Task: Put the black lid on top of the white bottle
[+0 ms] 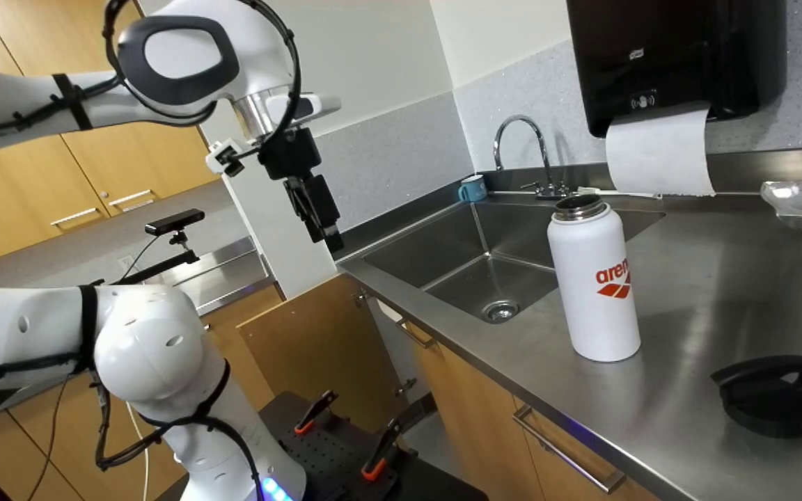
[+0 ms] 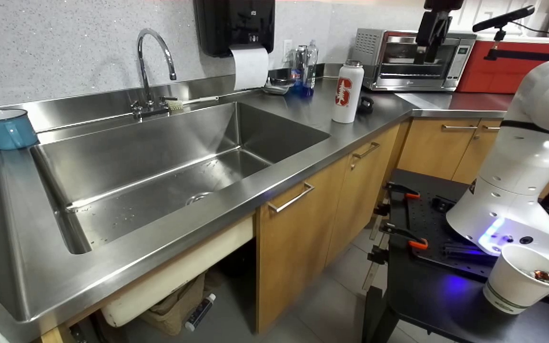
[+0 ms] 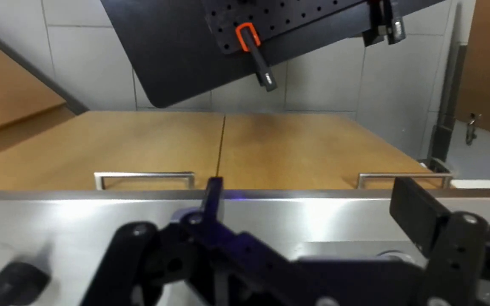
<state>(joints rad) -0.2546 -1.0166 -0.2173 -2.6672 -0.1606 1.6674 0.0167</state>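
Note:
The white bottle stands upright and uncapped on the steel counter beside the sink, its metal-rimmed neck open. It also shows in an exterior view; in the wrist view it is mostly hidden behind a finger. The black lid lies on the counter beside the bottle, loop handle up. It also shows partly behind the bottle and at the lower left of the wrist view. My gripper hangs in the air, higher than and apart from both. Its fingers are wide apart with nothing between them.
The sink with its faucet lies beside the bottle. A black towel dispenser with hanging paper is on the wall behind. A blue mug, clear bottles and a toaster oven stand on the counters.

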